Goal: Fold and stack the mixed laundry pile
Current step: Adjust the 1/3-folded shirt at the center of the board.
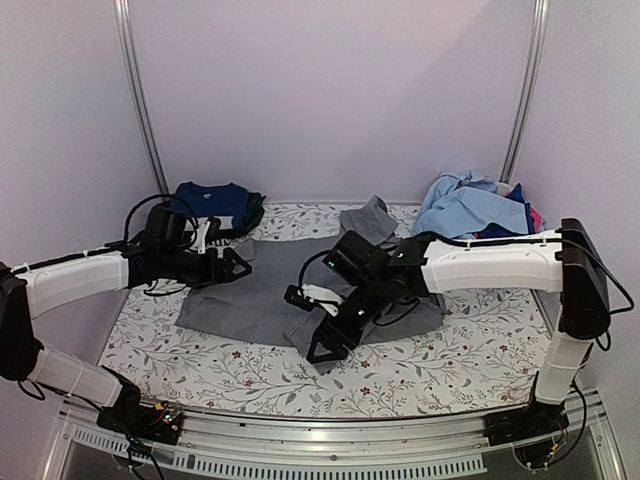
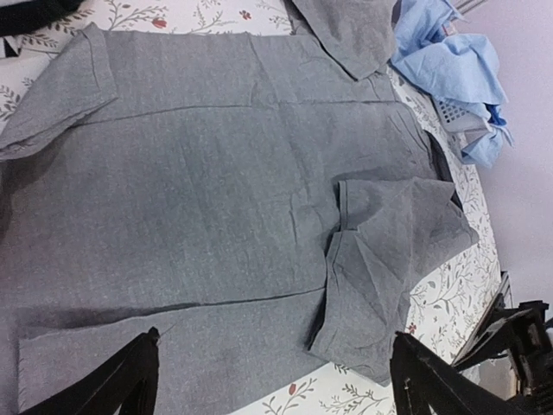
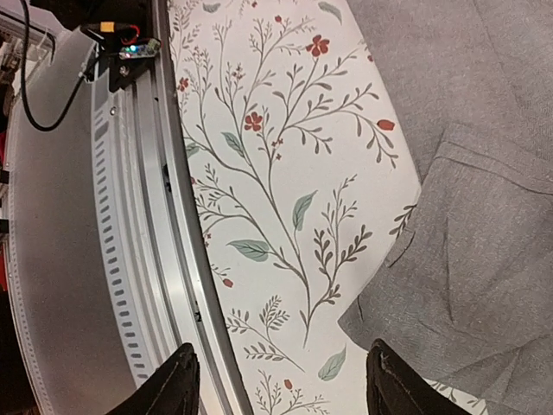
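While folding the grey collared shirt (image 1: 250, 295), flat in the middle of the flowery sheet (image 1: 430, 370), looks like the sleeve step, with right sleeve (image 2: 389, 251) tucked in, left sleeve (image 2: 60, 95) not. Holding nothing, with jaws apart on both: left gripper (image 1: 238, 265) by the left sleeve, right gripper (image 1: 330, 335) over the near edge. Next, likely pinch that sleeve and pull it right.

Shirt (image 2: 216, 199): plain grey
Sheet (image 3: 285, 173): white, grey-green leafy vines, red flowers
Pile (image 1: 465, 205): light blue, some pink
T-shirt (image 1: 210, 200): navy
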Controlling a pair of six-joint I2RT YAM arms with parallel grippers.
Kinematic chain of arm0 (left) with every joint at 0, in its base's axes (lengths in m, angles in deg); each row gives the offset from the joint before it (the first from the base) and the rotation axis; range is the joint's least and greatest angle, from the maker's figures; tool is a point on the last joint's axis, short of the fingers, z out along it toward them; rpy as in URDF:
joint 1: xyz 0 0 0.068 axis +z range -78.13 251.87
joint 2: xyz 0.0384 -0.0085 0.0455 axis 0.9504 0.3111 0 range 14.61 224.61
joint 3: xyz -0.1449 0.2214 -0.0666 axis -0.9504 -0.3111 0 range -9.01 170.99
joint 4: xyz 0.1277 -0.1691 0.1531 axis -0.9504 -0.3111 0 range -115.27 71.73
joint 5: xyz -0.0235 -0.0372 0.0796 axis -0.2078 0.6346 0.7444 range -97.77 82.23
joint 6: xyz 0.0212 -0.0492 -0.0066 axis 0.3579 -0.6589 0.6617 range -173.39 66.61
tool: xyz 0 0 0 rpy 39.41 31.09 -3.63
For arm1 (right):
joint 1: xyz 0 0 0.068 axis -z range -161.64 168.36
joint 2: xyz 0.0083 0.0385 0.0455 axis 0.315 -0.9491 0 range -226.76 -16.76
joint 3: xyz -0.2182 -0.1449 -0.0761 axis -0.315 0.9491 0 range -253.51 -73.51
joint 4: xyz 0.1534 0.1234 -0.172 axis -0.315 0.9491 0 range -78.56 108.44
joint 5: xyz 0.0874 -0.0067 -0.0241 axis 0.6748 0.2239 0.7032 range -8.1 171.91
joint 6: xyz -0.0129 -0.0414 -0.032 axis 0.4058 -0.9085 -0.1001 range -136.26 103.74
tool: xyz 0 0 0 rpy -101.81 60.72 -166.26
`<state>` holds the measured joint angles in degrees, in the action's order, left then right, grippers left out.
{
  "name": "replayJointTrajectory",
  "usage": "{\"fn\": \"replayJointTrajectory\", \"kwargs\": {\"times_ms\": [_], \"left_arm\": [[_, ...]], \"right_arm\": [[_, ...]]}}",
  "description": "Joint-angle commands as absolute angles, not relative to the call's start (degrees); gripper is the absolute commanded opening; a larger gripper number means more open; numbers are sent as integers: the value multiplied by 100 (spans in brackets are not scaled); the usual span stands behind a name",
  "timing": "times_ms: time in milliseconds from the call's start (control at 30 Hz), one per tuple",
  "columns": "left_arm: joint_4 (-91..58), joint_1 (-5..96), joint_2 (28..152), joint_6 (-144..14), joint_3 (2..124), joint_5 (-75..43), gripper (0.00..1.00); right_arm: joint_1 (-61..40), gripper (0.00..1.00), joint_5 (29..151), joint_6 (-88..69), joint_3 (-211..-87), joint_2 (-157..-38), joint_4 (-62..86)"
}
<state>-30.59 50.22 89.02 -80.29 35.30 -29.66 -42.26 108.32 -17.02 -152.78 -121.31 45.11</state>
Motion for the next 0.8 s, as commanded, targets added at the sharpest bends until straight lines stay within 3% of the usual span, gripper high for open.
{"fn": "replayJointTrajectory", "kwargs": {"times_ms": [0, 400, 500, 633, 667, 767], "left_arm": [[-3194, 5196, 8666, -8082, 3416, -2941, 93], [-3413, 5421, 8442, -7873, 3450, -2841, 93], [-3429, 5462, 8493, -7810, 3494, -2843, 94], [-3438, 5482, 8521, -7696, 3587, -2877, 93], [-3417, 5490, 8514, -7663, 3607, -2899, 93], [-3363, 5504, 8493, -7584, 3661, -2955, 93]], "right_arm": [[-4472, 64, 10449, -1917, -15585, -12654, 4533], [-4791, 64, 8483, -1943, -16252, -14063, 5337], [-4809, 50, 7971, -1977, -16351, -14319, 5506], [-4804, 5, 8102, -2009, -16849, -14245, 5822], [-4799, 0, 8312, -2025, -17064, -14141, 5863], [-4644, 0, 9183, -2070, -17653, -13616, 5723]]}}
